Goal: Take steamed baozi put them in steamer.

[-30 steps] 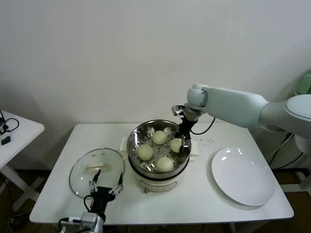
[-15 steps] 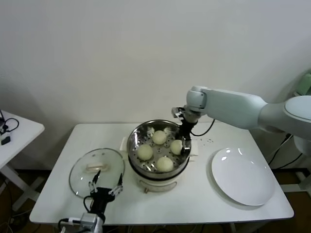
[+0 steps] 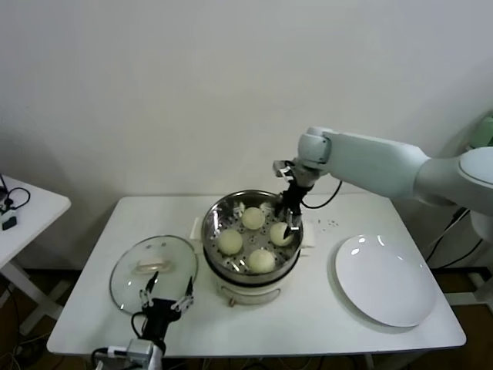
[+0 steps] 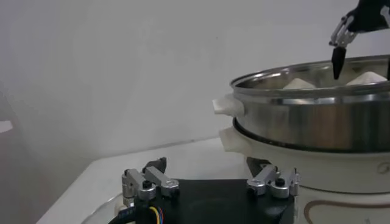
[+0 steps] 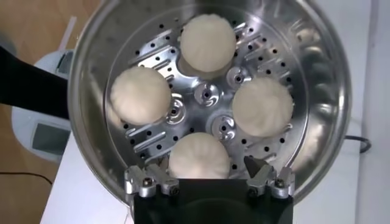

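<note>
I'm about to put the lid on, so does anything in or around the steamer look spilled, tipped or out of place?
Nothing stands out. All four baozi sit apart on the perforated floor of the steamer, the white plate is bare, and the glass lid lies flat beside the pot. The right pincer hangs open just above the basket.

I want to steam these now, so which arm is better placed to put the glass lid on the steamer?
Left, probably. The left gripper sits open at the glass lid's near edge, beside the steamer. The right gripper is open above the four baozi inside, across the pot from the lid.
</note>
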Robot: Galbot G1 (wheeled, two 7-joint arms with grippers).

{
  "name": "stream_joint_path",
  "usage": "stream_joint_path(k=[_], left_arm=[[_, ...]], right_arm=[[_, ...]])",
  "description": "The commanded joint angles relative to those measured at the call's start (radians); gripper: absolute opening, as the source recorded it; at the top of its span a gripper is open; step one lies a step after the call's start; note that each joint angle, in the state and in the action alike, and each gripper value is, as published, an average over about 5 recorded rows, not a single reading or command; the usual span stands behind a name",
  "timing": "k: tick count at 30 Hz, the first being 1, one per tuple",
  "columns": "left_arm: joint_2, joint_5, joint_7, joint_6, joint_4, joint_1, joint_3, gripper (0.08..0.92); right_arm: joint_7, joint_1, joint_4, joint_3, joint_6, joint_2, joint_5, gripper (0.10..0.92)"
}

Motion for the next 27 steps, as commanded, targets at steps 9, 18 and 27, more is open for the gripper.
stream_joint_path(k=[9,18,27], left_arm=[[-0.009,-0.044,0.0,-0.003,0.001,-0.016,-0.033,0.823],[-0.014,-0.055,0.003,-0.014,-0.007,-0.03,-0.041,0.823],[-0.045,-0.048,-0.005,-0.047,-0.006,-0.031,-0.013,0.823]], right_arm=[[0.096,0.05,0.193,0.123,0.004,-0.275,0.089,0.823],[0.271,-0.154,0.39,0.422,0.038,-0.59,0.037,0.823],[0.575,-0.816,0.569,1.127,0.143,-0.78,-0.067,0.823]])
